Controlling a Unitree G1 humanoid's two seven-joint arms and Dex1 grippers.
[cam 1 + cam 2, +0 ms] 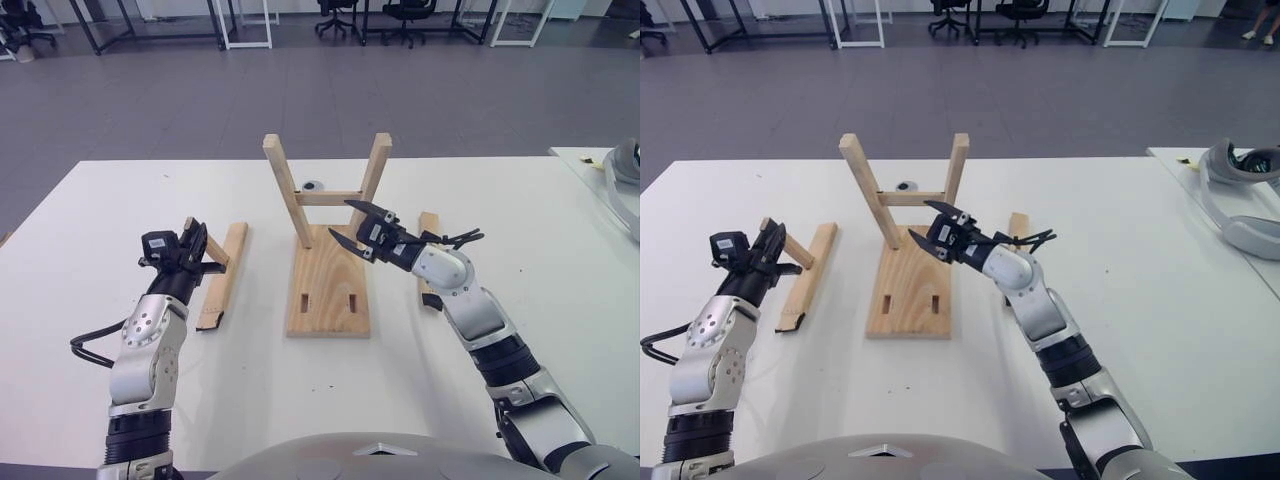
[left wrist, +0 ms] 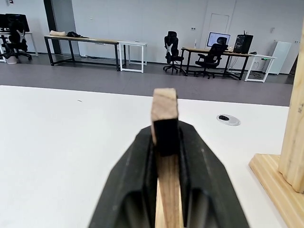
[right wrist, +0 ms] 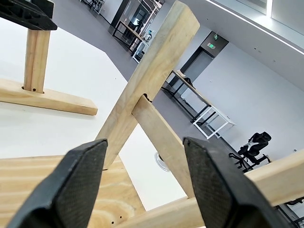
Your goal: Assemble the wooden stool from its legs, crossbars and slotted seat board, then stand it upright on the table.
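Two legs stand slotted; left gripper clamps crossbar.

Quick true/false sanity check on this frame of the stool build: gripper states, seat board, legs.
1. The left gripper is shut on a short wooden crossbar. True.
2. The right gripper is clamped on a leg. False: its jaws are open, close to the standing legs' crossbar.
3. The flat wooden seat board lies on the white table with two wooden legs standing up from its far end. True.
4. Every slot in the seat board is filled. False: the two near slots are empty.
5. The stool stands upright, finished. False: only two legs are fitted.
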